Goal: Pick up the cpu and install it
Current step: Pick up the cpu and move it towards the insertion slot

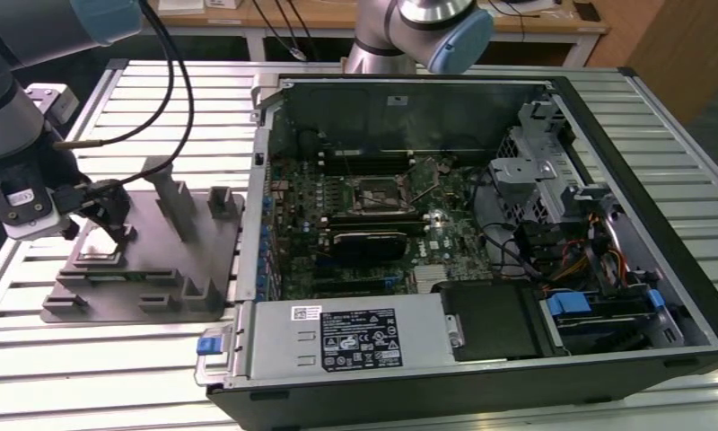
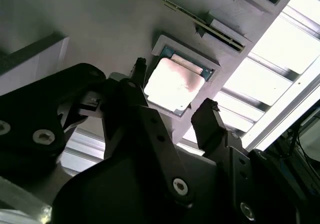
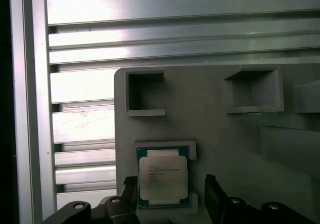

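Cpu: we find the cpu [image 3: 163,180], a small flat square chip with a silvery metal top, lying in a shallow pocket of the grey plastic fixture plate [image 3: 215,129].
Gripper: the black two-finger gripper [image 2: 174,86] hangs directly over the cpu.
Fingers: the fingers [image 2: 209,121] are spread, one on either side of the cpu, and we see gaps on both sides.
Surroundings: the open black computer case [image 1: 599,359] stands just beside the fixture plate, toward the exterior view's right.

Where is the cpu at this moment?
The cpu lies in its recess on the grey fixture plate, at the exterior view's left, beside the computer case, straddled by the open gripper.
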You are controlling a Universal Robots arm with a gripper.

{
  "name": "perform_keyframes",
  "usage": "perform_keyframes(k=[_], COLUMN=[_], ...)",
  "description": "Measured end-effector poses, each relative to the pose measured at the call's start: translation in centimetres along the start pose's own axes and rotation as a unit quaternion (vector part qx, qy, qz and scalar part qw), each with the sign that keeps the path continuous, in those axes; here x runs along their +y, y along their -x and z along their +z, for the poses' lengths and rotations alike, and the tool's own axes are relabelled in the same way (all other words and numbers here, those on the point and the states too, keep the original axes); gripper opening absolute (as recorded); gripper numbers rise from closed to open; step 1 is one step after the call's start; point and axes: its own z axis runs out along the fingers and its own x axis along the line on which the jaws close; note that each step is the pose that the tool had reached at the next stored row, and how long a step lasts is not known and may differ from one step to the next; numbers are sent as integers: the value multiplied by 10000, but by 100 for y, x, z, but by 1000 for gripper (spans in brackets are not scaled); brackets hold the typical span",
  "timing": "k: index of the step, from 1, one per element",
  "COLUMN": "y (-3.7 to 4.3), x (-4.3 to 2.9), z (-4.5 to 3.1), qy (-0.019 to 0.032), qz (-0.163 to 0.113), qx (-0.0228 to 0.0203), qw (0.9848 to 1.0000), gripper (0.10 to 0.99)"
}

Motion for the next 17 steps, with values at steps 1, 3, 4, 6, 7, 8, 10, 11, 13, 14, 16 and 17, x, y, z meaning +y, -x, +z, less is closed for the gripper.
perform_keyframes(k=[1, 3, 4, 6, 7, 8, 10, 11, 13, 14, 16, 17], y=[0, 0, 0, -1, -1, -2, -11, -16, -18, -18, -18, -19], x=[0, 0, 0, -1, -2, -2, 0, 6, 9, 10, 12, 14], z=[1, 11, 22, 45, 56, 67, 87, 109, 120, 125, 133, 137], qy=[0, 5, 8, 10, 12, 13, 14, 15, 14, 13, 11, 11], qz=[0, -10, -42, -124, -155, -185, -233, -246, -204, -155, -48, -21], qx=[0, -2, 1, 6, 8, 10, 13, 13, 11, 8, 4, 2], qw=[10000, 10000, 10000, 9999, 9999, 9998, 9997, 9997, 9998, 9999, 10000, 10000], gripper=[647, 647, 647, 647, 647, 647, 647, 647, 647, 647, 647, 647])
